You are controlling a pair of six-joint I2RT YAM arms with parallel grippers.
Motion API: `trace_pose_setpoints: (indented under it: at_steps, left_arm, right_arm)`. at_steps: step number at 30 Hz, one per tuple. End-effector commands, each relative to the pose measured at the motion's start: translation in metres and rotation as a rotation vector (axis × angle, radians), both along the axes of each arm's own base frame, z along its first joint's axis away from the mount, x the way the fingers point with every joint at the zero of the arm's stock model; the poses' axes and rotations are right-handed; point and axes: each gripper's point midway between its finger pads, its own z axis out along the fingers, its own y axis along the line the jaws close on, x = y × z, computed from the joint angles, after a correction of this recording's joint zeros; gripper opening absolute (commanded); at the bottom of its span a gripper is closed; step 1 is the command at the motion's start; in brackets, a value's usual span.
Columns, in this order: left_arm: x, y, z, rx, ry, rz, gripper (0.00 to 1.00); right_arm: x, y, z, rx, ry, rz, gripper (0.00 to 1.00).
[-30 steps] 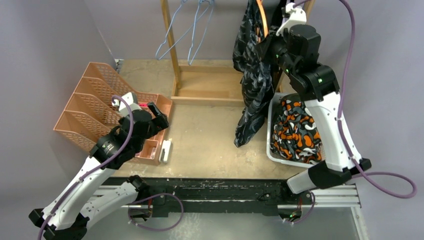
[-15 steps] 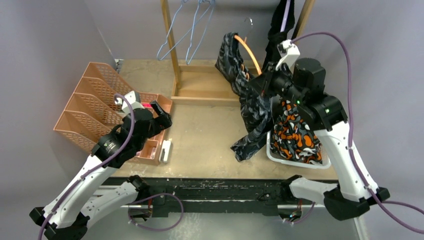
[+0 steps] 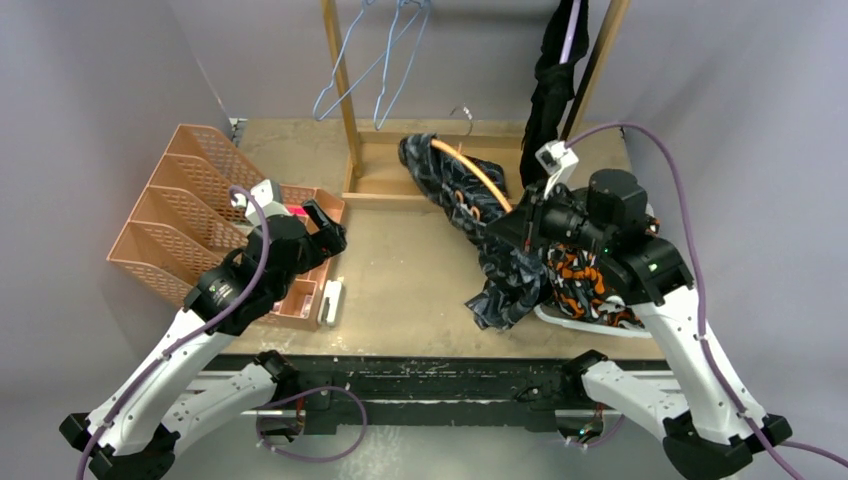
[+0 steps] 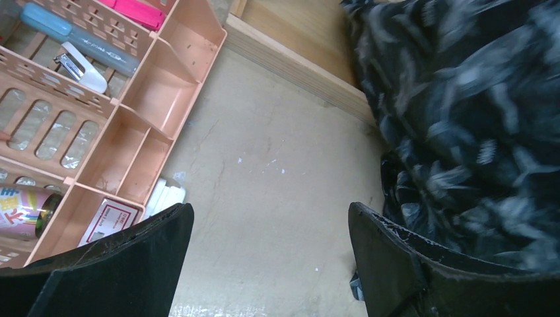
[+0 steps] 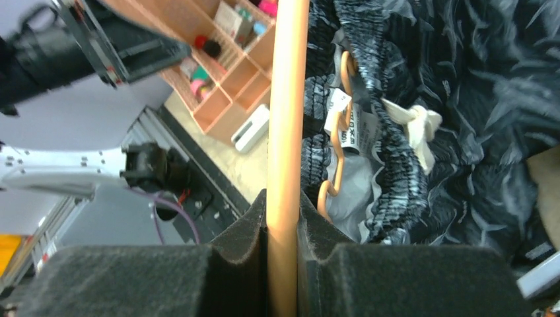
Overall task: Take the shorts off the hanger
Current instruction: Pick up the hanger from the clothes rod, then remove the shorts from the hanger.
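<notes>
- Since a second ago, the right tool (image 3: 522, 222) has swung down from the rack (image 3: 345, 95), dragging the orange hanger (image 3: 470, 163) and the dark camouflage shorts (image 3: 505, 275) low over the desk (image 3: 410, 270).
- Its pads pinch the hanger's bar. The shorts are still threaded on it, their tail lying on the desk by the white basket (image 3: 575, 322).
- Our left tool (image 3: 325, 228) stands spread and empty above the peach organizer (image 3: 160, 225).
- We judge this pair is being stripped. Next, the left tool should reach across, grip the cloth and pull while the right steadies the hanger.
- The basket holds the orange camouflage shorts (image 3: 580, 272). The organizer holds a stapler (image 4: 79, 69) and a small box (image 4: 109, 221). The black shorts (image 3: 550, 70) hang on the rack.
</notes>
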Motion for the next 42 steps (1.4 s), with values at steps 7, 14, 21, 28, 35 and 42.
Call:
trace_pose_setpoints:
  at_steps: [7,14,21,28,35,42]
  left_arm:
    - [0.005,-0.008,0.025,-0.075,-0.087,-0.022,0.87]
    - [0.012,-0.047,0.02,-0.139,-0.083,-0.175,0.87]
    - [0.025,-0.075,0.006,-0.136,-0.021,-0.246,0.87]
    - [0.024,-0.07,-0.018,-0.115,0.043,-0.209,0.83]
    - [0.013,-0.046,-0.028,-0.035,0.073,-0.16,0.81]
    - [0.013,-0.03,-0.014,-0.003,0.023,-0.115,0.77]
  right_arm:
    - [-0.01,0.02,-0.063,0.039,0.091,0.119,0.0]
    - [-0.02,0.04,-0.065,0.095,0.093,0.259,0.0]
    - [-0.033,0.073,-0.074,0.089,0.12,0.342,0.0]
    - [-0.039,0.116,-0.086,0.025,0.128,0.377,0.0]
    - [-0.04,0.135,-0.082,0.048,0.11,0.438,0.0]
    - [-0.034,0.136,-0.087,0.005,0.108,0.4,0.0]
